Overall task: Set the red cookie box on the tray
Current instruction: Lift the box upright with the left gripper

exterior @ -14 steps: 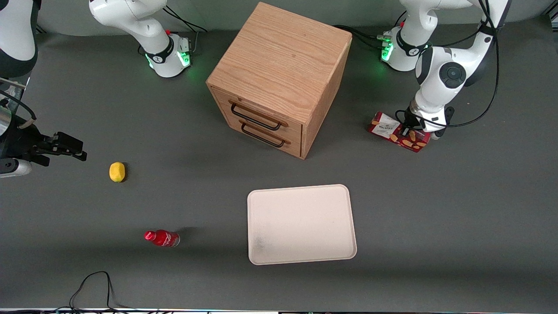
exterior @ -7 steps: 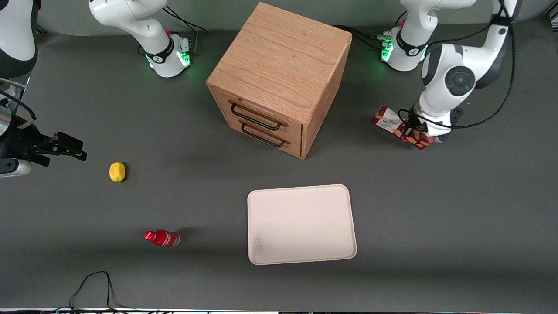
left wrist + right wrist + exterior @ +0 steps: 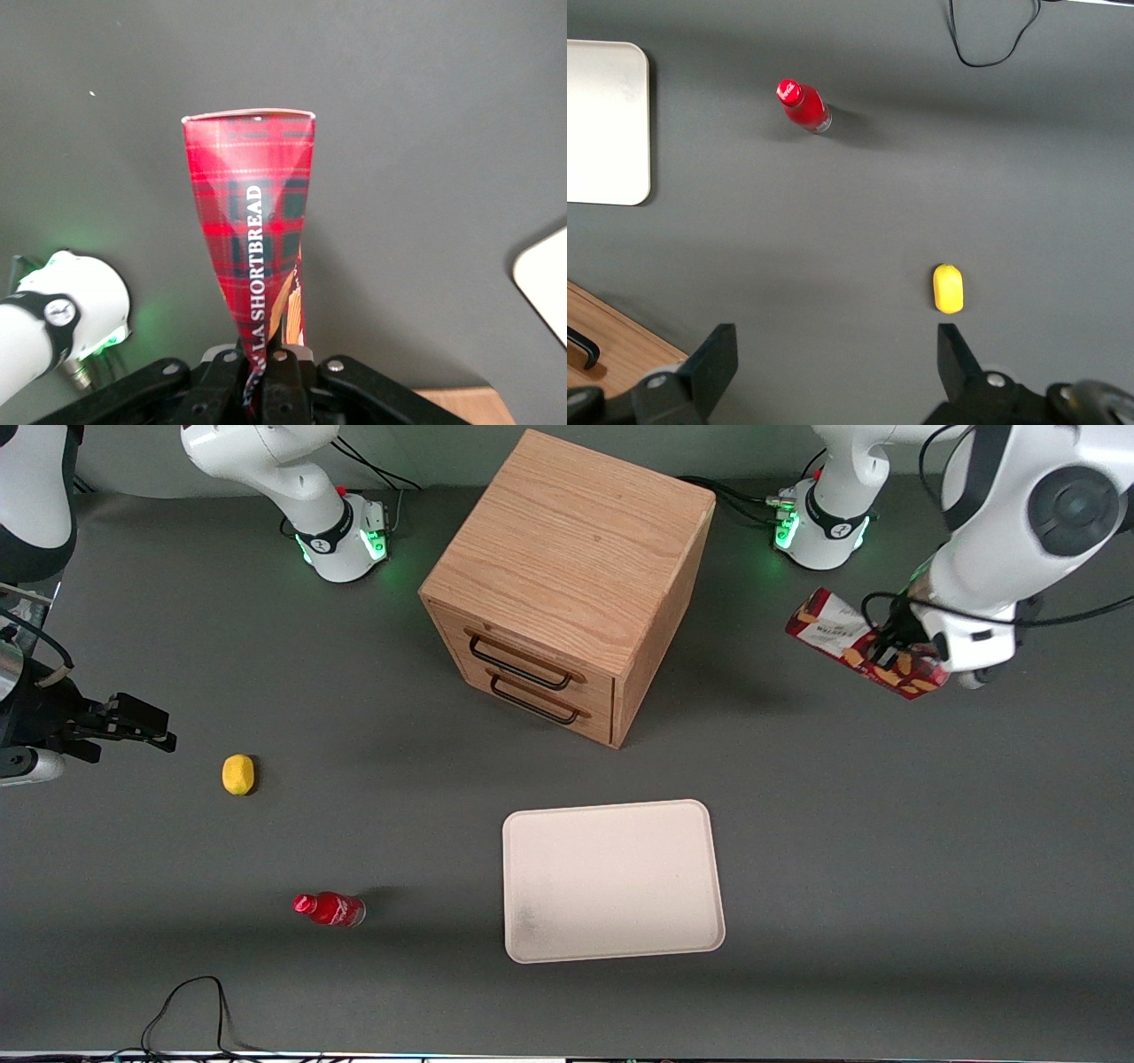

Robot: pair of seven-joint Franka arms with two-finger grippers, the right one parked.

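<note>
The red cookie box (image 3: 850, 651), a slim dark-red carton with a white label end and cookie pictures, hangs tilted in the air above the table at the working arm's end. My left gripper (image 3: 890, 655) is shut on its cookie-picture end. In the left wrist view the red cookie box (image 3: 257, 239) shows red tartan with white lettering, pinched between the gripper (image 3: 266, 381) fingers. The cream-white tray (image 3: 611, 881) lies flat on the table, nearer to the front camera than the box and the drawer cabinet, with nothing on it. An edge of the tray (image 3: 545, 279) shows in the wrist view.
A wooden two-drawer cabinet (image 3: 567, 580) stands mid-table, farther from the front camera than the tray. A small red bottle (image 3: 330, 909) and a yellow lemon (image 3: 237, 773) lie toward the parked arm's end. A black cable (image 3: 190, 1001) loops near the front edge.
The gripper has lifted the red cookie box off the table, carrying it up and toward the working arm's end; the box now hangs tilted in the air.
</note>
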